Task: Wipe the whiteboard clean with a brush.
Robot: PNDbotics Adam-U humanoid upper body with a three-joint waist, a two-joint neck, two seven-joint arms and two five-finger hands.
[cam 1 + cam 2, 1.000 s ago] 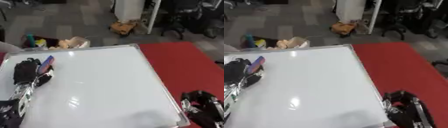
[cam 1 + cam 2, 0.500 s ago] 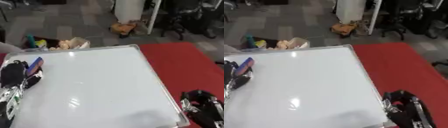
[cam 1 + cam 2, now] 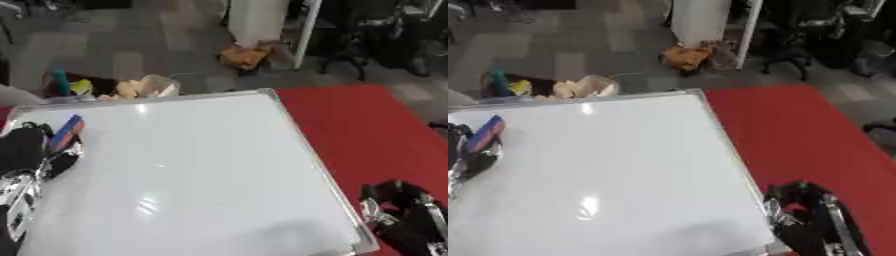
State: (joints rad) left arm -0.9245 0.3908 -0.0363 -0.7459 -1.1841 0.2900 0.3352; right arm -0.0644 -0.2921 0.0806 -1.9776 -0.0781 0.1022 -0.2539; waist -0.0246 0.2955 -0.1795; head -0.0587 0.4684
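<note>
The left hand (image 3: pixel 26 152) covered most of the brush (image 3: pixel 66 132), so only its blue and red end stuck out. The whiteboard (image 3: pixel 192 170) ran off the bottom edge, and the right hand (image 3: pixel 404 215) was cut off at the corner. The clutter (image 3: pixel 105 87) on the floor beyond was too blurred to name.

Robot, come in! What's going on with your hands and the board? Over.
Left hand curled round blue brush at whiteboard left edge. Right hand idle, lower right. Board looks clean.
</note>
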